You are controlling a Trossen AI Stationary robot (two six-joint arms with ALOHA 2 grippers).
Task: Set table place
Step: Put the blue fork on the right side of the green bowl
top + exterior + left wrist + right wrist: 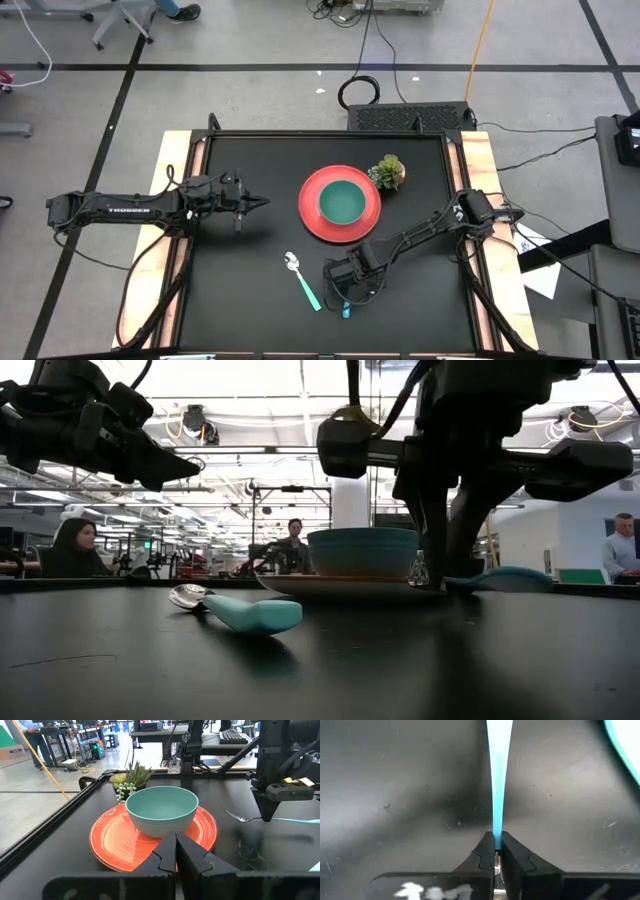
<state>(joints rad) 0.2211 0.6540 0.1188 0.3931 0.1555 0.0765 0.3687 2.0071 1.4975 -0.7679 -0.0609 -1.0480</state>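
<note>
The red plate [312, 222] lies flat mid-table with a teal bowl [341, 202] standing on it; both show in the left wrist view [110, 837]. A teal-handled spoon [303, 282] lies flat on the black table [240, 290] near its front. My right gripper [345, 285] points down beside the spoon, shut on a teal-handled fork [295, 820]. My left gripper [262, 203] is shut and empty, above the table to the left of the plate. My right gripper pinches the fork's teal handle [496, 827] between its two fingers, where the handle narrows toward the metal part. The fingers come from above, across the fork. The fork lies about level [500, 578] just at the table top; whether it rests there I cannot tell.
A small green potted plant [388, 172] stands at the plate's back right edge. Pale wooden strips [478, 170] run along both short sides. Bare black top lies left of the spoon and in front of the left gripper. People sit at desks in the room beyond the table.
</note>
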